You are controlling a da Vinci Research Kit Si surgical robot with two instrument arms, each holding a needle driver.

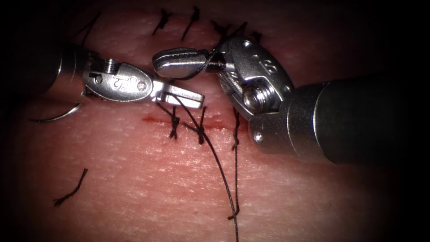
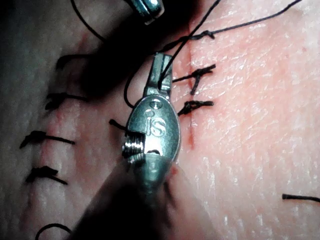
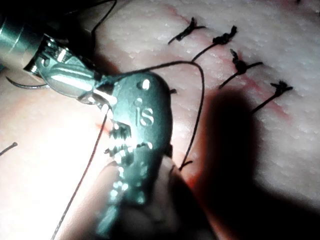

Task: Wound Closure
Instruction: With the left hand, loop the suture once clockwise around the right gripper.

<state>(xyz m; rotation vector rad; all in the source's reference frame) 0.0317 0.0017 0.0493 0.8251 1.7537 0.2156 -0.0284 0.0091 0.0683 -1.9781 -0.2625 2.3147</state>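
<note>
Endoscope view: left claw grips thread [image 1: 215,152], right claw has thread looped around it; needle [image 1: 58,116] lies free on tissue [image 1: 134,188].

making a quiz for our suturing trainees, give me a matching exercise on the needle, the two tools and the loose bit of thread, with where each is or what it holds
Things:
1. needle
2. left tool
3. right tool
4. cut end of thread

States:
a. jaws shut, thread looped around them
b. jaws shut on the thread, just above the cut
c. lies alone on the tissue, toward the left, away from both tools
d. lies on the tissue beside the left tool's shaft, held by neither tool, not in the tissue

Pairs: 1-d, 2-b, 3-a, 4-c
</note>
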